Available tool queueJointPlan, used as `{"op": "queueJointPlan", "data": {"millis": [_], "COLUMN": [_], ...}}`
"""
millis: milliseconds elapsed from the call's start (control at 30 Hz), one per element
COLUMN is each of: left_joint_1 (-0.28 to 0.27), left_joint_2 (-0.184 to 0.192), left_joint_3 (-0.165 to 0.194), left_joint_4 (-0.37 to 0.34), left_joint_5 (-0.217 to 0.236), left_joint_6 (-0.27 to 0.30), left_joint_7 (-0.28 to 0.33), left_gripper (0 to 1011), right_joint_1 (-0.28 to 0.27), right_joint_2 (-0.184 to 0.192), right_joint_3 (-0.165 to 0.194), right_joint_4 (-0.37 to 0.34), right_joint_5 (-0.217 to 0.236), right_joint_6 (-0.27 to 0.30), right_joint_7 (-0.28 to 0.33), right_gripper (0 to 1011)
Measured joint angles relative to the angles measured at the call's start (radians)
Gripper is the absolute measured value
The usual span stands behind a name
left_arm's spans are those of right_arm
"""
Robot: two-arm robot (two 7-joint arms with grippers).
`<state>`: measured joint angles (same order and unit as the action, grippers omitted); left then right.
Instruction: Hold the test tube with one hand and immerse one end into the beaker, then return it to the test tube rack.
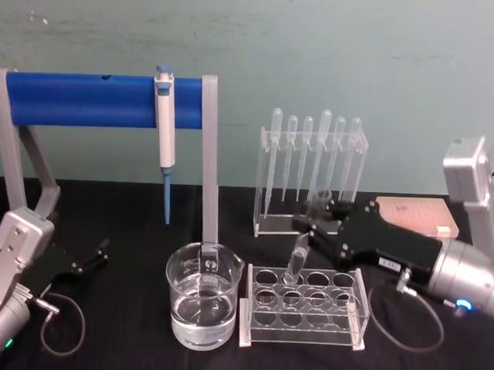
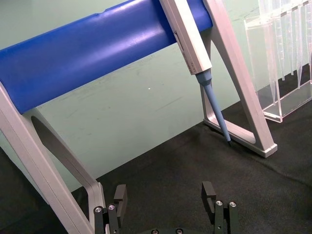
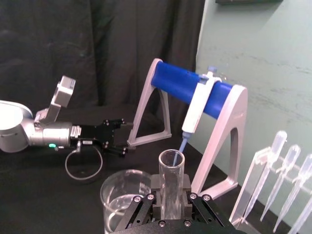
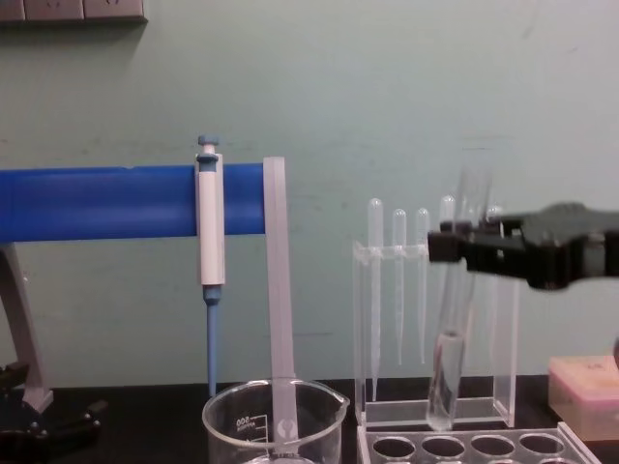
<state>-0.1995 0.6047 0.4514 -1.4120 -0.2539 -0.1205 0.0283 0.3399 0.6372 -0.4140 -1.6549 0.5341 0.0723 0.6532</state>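
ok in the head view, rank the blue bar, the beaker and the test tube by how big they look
1. blue bar, clearly largest
2. beaker
3. test tube, smallest, partly covered by the right claw holding it

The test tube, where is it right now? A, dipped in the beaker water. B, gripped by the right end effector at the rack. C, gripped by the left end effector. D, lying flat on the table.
B: the right end effector is shut on the test tube, holding it near upright over the rack, beside the beaker and not in it. The left end effector sits open far to the left.
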Motion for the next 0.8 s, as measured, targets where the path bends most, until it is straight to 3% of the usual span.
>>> {"op": "queueJointPlan", "data": {"millis": [233,433,800], "left_joint_1": [0.000,0.000,0.000], "left_joint_2": [0.000,0.000,0.000], "left_joint_3": [0.000,0.000,0.000], "left_joint_4": [0.000,0.000,0.000], "left_joint_5": [0.000,0.000,0.000], "left_joint_6": [0.000,0.000,0.000], "left_joint_7": [0.000,0.000,0.000], "left_gripper": [1000,1000,1000], "right_joint_1": [0.102,0.177,0.313], "right_joint_2": [-0.013,-0.036,-0.111], "right_joint_3": [-0.024,-0.052,-0.150], "right_joint_4": [0.012,0.033,0.098], "right_joint_5": [0.045,0.058,0.053], "right_joint_6": [0.083,0.119,0.147], "right_joint_7": [0.019,0.032,0.065], "right_gripper": [225,225,225]}}
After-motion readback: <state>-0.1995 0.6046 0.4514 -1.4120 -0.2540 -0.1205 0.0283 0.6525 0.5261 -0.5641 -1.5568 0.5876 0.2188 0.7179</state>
